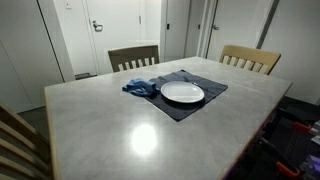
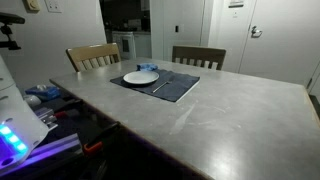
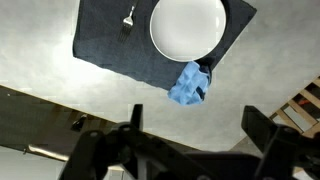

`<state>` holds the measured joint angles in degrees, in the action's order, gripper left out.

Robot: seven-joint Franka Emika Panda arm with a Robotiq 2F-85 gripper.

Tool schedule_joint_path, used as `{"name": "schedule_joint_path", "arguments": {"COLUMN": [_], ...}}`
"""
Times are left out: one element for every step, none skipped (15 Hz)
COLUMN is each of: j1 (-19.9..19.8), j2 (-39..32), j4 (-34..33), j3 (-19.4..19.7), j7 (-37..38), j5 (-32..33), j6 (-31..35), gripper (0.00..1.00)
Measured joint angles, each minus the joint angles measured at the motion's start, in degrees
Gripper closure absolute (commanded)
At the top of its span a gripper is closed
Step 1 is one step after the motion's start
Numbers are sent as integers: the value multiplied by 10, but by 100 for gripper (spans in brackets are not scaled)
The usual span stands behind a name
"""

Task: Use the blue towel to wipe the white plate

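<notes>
The white plate (image 1: 182, 93) sits on a dark placemat (image 1: 200, 108) at the far side of the table. It also shows in the other exterior view (image 2: 140, 77) and in the wrist view (image 3: 187, 27). The crumpled blue towel (image 1: 140, 87) lies at the placemat's edge, touching the plate's rim, and shows in the wrist view (image 3: 188, 84). My gripper (image 3: 197, 125) is open and empty. It hangs well above the bare table, short of the towel. It does not show in either exterior view.
A fork (image 3: 129, 17) lies on the placemat (image 3: 105, 45) beside the plate. Two wooden chairs (image 1: 133, 57) (image 1: 250, 58) stand at the table's far edge. Equipment and cables (image 2: 40, 110) sit off the table's near side.
</notes>
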<state>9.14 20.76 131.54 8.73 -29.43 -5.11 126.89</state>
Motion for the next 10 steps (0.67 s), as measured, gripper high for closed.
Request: {"name": "schedule_joint_path", "arguments": {"j1": [4, 6, 7, 8, 8, 8, 7, 7, 6, 6], "j2": [-15, -30, -46, -61, -78, -94, -110, -126, -141, -155], "j4": [-11, -22, -35, -47, -60, -73, -86, -99, -112, -124], "j3": [-4, -9, -14, -19, -25, -30, -36, -41, -45, -50], "j7": [-1, -1, -1, -1, -1, 0, 1, 4, 6, 7], "j5": [-9, -14, -17, -20, -22, -22, -22, -22, -22, -22], "j6": [12, 20, 28, 34, 39, 44, 47, 50, 53, 55], "gripper": [0, 0, 0, 0, 0, 0, 0, 0, 0, 0]}}
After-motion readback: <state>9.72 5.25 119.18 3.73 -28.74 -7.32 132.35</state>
